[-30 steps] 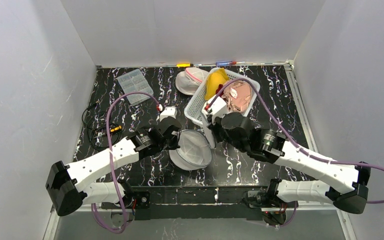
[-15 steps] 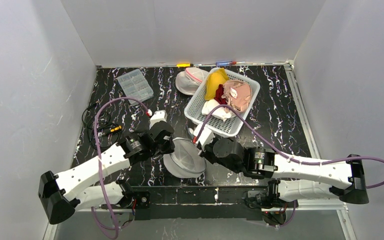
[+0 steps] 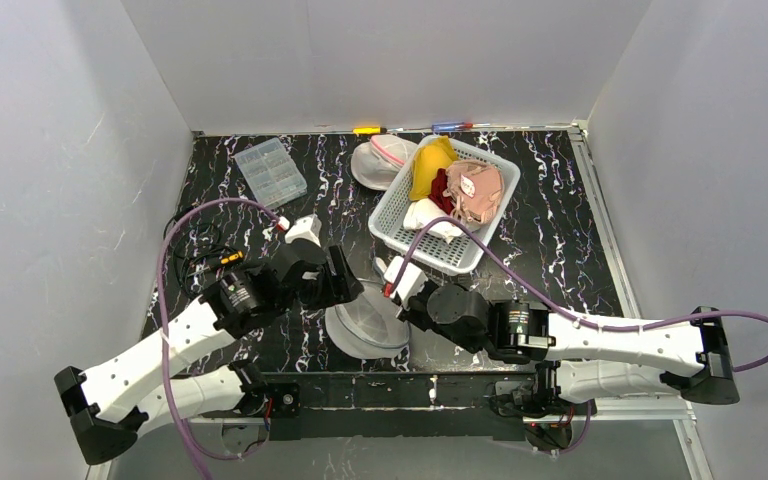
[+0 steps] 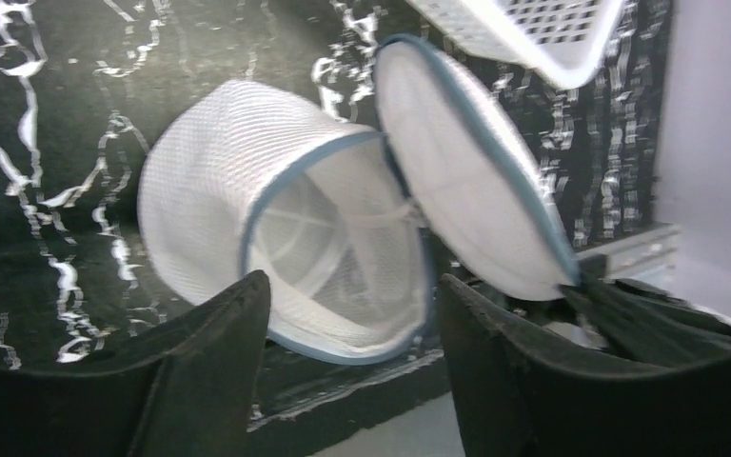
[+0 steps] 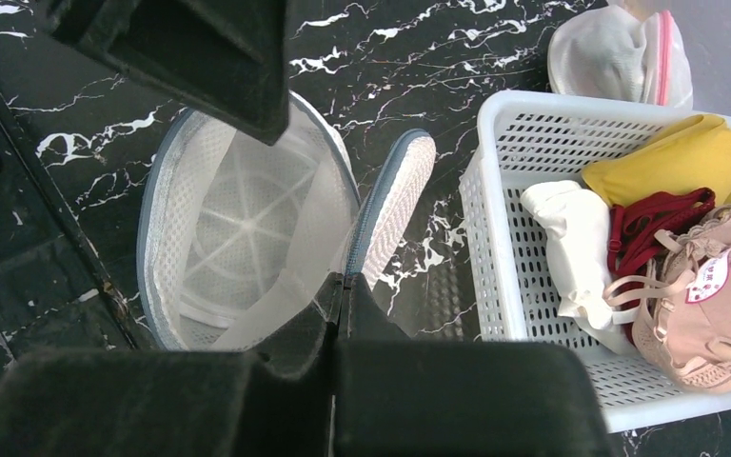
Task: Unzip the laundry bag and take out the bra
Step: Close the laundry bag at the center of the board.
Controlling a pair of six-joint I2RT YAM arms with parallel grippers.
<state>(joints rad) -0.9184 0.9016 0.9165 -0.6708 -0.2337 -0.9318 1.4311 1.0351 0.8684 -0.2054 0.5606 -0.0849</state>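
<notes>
— At the table's near edge, from above?
— The laundry bag (image 3: 365, 328) lies unzipped, lid flipped open.
— Left wrist?
— Left gripper (image 4: 352, 284) gapes wide, the bag just beyond.
— Right wrist?
— Right gripper (image 5: 343, 290) pinches the bag's rim; beige bra (image 5: 714, 286) in the basket (image 5: 495, 248).

Overhead, two wrist close-ups on bag (image 3: 365, 322)
</notes>
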